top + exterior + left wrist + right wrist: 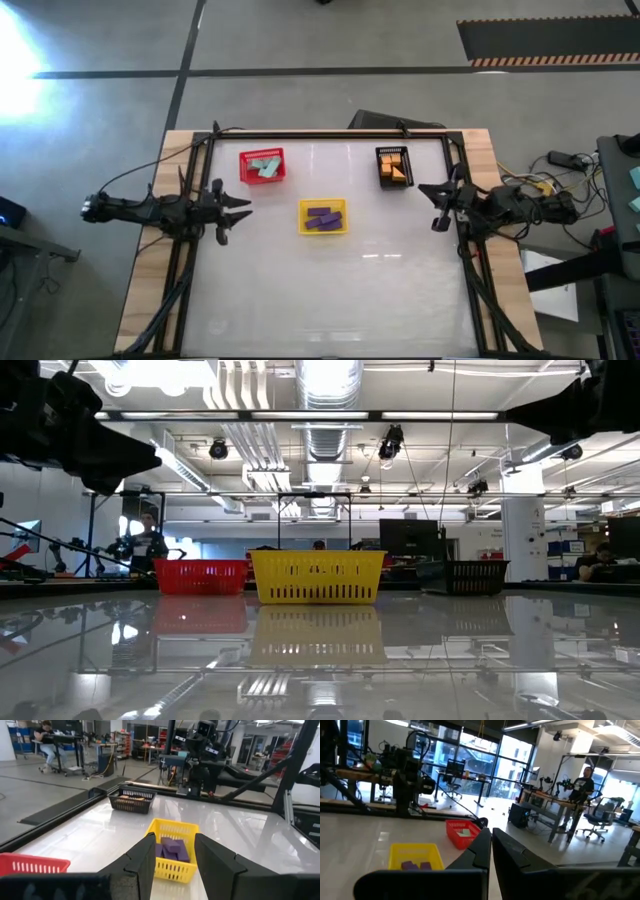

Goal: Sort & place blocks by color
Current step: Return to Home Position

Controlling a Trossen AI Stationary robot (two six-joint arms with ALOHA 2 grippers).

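The blocks lie sorted in three mesh baskets on the white table. Teal blocks (pixel 265 166) fill the red basket (pixel 244 168), purple blocks (pixel 323 217) (pixel 172 849) the yellow basket (pixel 305 227), and orange blocks (pixel 396 168) the black basket (pixel 381 168). My left gripper (pixel 245 207) (pixel 175 840) hovers open at the table's left side, pointing at the yellow basket (pixel 172 827). My right gripper (pixel 425 195) (pixel 491 832) hovers shut at the right side, below the black basket in the high view. In the low view the basket walls hide the blocks.
The baskets stand in the far half of the table: red (pixel 200 576), yellow (pixel 316 577), black (pixel 465 576). A dark frame (pixel 330 134) rims the table. The near half is bare white surface (pixel 330 300). People sit and stand at benches in the room beyond.
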